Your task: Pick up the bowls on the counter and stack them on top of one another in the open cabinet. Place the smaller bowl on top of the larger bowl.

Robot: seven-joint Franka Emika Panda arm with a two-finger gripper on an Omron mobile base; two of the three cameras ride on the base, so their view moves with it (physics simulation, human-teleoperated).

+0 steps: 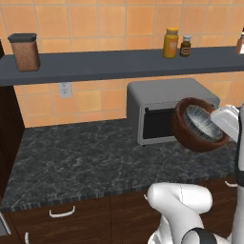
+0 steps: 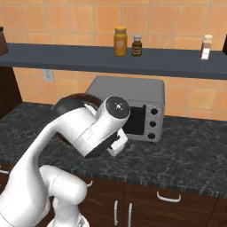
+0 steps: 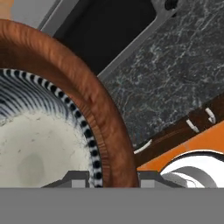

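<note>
The larger bowl (image 1: pixel 187 127), glossy reddish-brown, hangs tilted in the air in front of the microwave, its mouth turned up and to the right. My gripper (image 1: pixel 223 125) is shut on its rim from the right. In the hand view the thick brown rim (image 3: pixel 105 127) runs between my two fingertips. The inside looks silvery-grey with dark stripes (image 3: pixel 39 131); I cannot tell whether that is the smaller bowl nested in it or the bowl's own lining. From the right base view my arm covers most of the bowl (image 2: pixel 66 104). The open cabinet shelf (image 1: pixel 109 64) runs above, the counter (image 1: pixel 81 157) below.
A grey microwave (image 1: pixel 162 95) stands on the counter behind the bowl. On the shelf are a brown-filled jar (image 1: pixel 25 51) at the left, a yellow bottle (image 1: pixel 171 43) and a small dark bottle (image 1: pixel 185 46), and a further bottle (image 2: pixel 205 47) at the right.
</note>
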